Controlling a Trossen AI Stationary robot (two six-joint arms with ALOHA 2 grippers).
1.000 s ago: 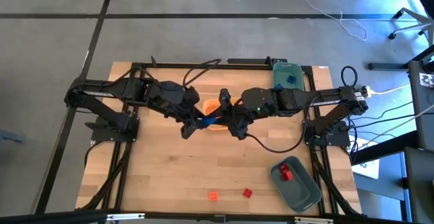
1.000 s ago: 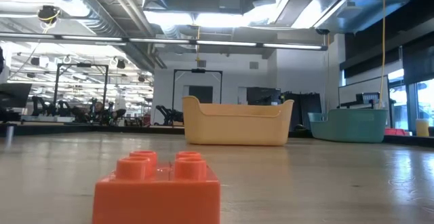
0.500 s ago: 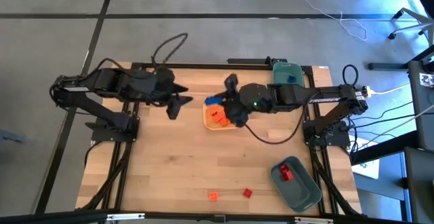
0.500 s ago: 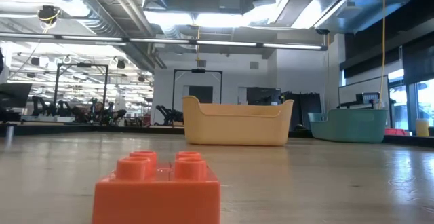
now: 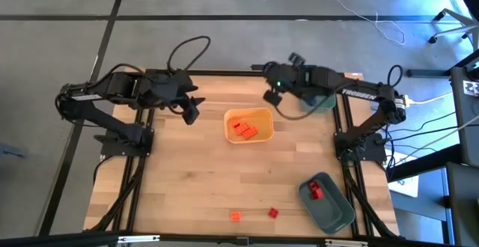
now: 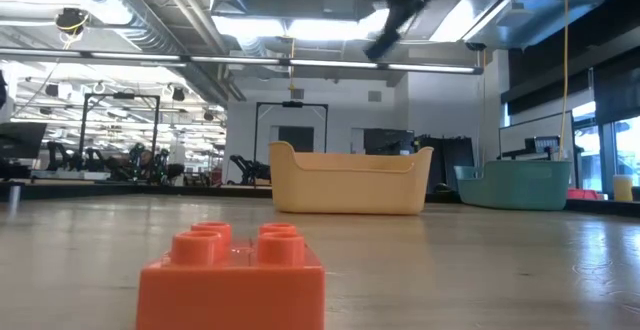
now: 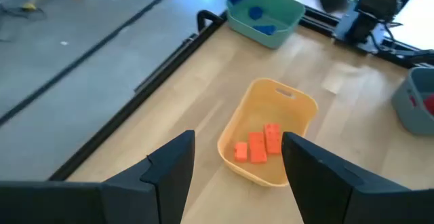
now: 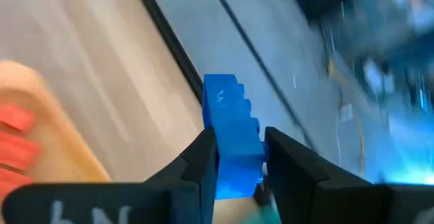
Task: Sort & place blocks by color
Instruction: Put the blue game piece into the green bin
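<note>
While the right gripper [image 8: 234, 157] pinches a small blue plastic brick [image 8: 230, 136] near the desk's 1 o'clock edge, the teal plastic bin [image 7: 266, 17] beside it looks like the drop; left gripper [image 7: 234, 159] waits spread at 10 o'clock.

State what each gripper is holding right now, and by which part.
The right gripper is shut on a small blue plastic brick, pinching the lower part of its flat sides; the brick's other end sticks out beyond the fingertips. The left gripper is open and holds nothing.
</note>
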